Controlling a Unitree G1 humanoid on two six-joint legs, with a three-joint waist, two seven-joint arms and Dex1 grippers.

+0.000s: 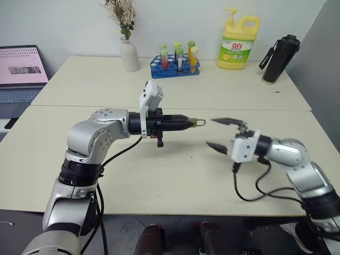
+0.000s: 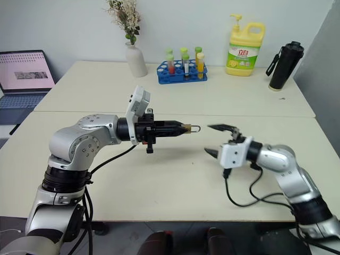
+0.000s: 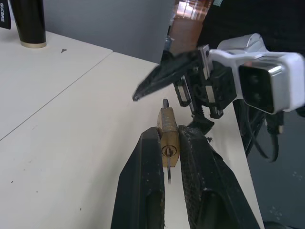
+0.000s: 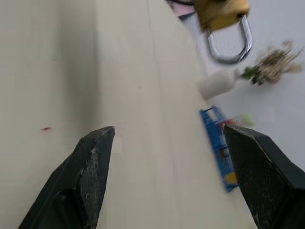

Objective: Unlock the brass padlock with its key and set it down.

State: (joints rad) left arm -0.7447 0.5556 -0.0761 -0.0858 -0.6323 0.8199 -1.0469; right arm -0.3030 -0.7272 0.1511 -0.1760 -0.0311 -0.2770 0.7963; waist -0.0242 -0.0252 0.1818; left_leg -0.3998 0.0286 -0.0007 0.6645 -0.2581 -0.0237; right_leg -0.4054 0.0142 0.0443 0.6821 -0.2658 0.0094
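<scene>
while clamped level, brass padlock point(image 3: 167, 136) shackle faces right end effector point(image 1: 223, 134).

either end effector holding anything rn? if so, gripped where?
Left end effector clamps the brass padlock by its body, shackle pointing out, the key hanging from the keyhole. Right end effector is open, holding nothing.

Head pair looking down over table point(image 1: 175, 175), wrist views close along tools, all sharing brass padlock point(image 3: 167, 136)
</scene>
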